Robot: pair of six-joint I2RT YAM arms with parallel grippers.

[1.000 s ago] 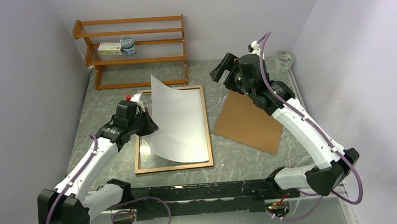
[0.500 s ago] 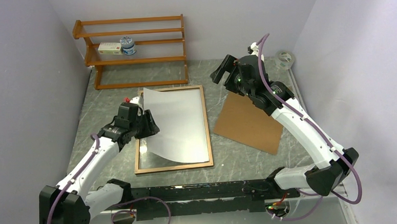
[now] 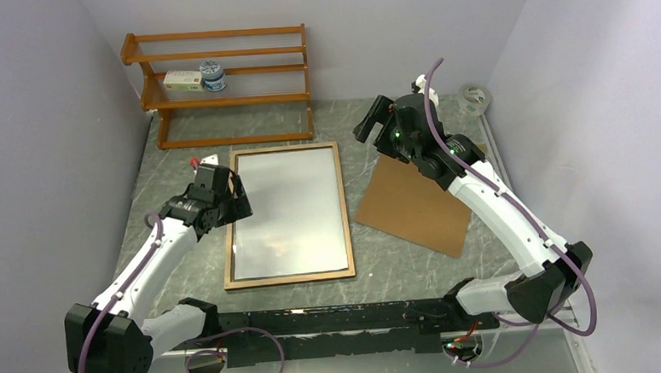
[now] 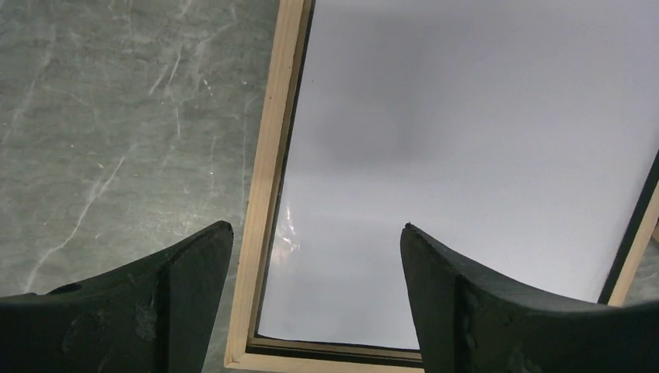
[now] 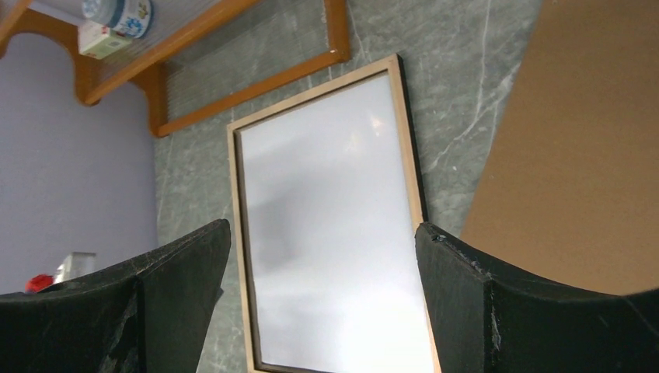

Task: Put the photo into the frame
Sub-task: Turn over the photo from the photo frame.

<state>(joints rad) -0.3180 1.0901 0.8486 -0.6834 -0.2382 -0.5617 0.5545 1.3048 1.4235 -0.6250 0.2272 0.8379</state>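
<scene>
The photo shows only its white back, printed face hidden in the frame

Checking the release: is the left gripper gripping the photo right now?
No, the left gripper is open with nothing between its fingers, and the photo lies flat inside the frame.

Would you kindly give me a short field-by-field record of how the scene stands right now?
frame: lying wood-coloured back up on the table
photo: flat, white back up, inside the frame
backing board: flat on the table, right of the frame
left gripper: jaws open, empty, above the frame's left rail
right gripper: jaws open, empty, raised near the backing board's far corner
shelf rack: far edge, holds a box and a tin
</scene>
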